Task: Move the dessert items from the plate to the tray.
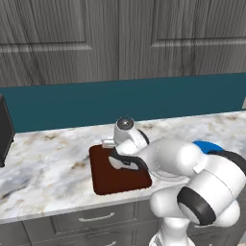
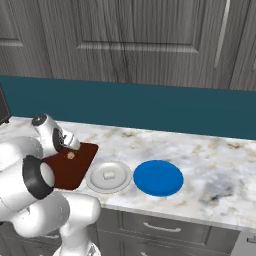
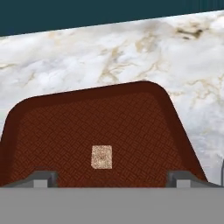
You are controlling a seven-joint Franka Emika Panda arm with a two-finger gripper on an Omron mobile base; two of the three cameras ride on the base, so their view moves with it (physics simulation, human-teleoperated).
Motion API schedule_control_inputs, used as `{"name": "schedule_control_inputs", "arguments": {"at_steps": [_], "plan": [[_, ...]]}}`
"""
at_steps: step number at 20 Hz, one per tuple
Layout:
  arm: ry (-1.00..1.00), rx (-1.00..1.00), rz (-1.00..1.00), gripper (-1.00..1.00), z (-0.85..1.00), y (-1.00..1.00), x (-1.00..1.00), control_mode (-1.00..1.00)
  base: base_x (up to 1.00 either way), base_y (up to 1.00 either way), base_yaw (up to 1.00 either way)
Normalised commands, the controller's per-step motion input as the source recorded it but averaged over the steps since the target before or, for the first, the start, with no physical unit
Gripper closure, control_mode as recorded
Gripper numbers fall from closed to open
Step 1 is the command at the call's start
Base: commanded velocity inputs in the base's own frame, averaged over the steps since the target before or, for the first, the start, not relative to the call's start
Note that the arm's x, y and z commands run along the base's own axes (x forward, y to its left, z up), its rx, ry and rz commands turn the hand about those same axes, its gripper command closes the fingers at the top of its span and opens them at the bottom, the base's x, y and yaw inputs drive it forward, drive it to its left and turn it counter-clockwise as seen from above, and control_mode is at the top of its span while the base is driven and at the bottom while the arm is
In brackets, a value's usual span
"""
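The dark reddish-brown tray (image 1: 111,180) (image 2: 83,156) (image 3: 61,127) lies on the marble counter at its front edge. One small cream dessert piece (image 3: 101,156) (image 2: 71,155) rests flat on the tray. My gripper (image 3: 111,178) (image 2: 73,145) hangs just above that piece, open, with its fingertips (image 3: 43,177) spread wide and nothing between them. To the right of the tray stands the round pale plate (image 2: 95,181) with another cream dessert piece (image 2: 108,174) at its middle. In the left base view my arm covers the plate.
A flat bright blue disc (image 2: 158,177) (image 1: 207,145) lies right of the plate. A teal backsplash and grey cabinet doors rise behind the counter. A dark appliance edge (image 1: 4,129) stands at the far left. Bare marble (image 2: 215,165) stretches to the right.
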Motion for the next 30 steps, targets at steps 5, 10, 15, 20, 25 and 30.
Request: {"name": "schedule_control_inputs", "arguments": {"at_steps": [5, 10, 15, 20, 25, 30], "plan": [[0.09, 0.00, -0.05, -1.00, 0.03, -0.65, -0.48, -1.00, 0.00, 0.00, 0.00], [0.14, 0.00, -0.12, -1.00, 0.19, -0.78, -0.22, -1.00, 0.00, 0.00, 0.00], [0.07, 0.00, -0.18, -1.00, 0.00, -0.79, -0.14, -1.00, 0.00, 0.00, 0.00], [0.13, 0.01, -0.20, -1.00, 0.07, -0.64, -0.16, -1.00, 0.00, 0.00, 0.00], [0.03, 0.01, -0.23, -1.00, -0.07, -0.42, -0.12, -1.00, 0.00, 0.00, 0.00], [0.00, 0.04, -0.14, -1.00, -0.20, -0.11, -0.18, -1.00, 0.00, 0.00, 0.00]]}}
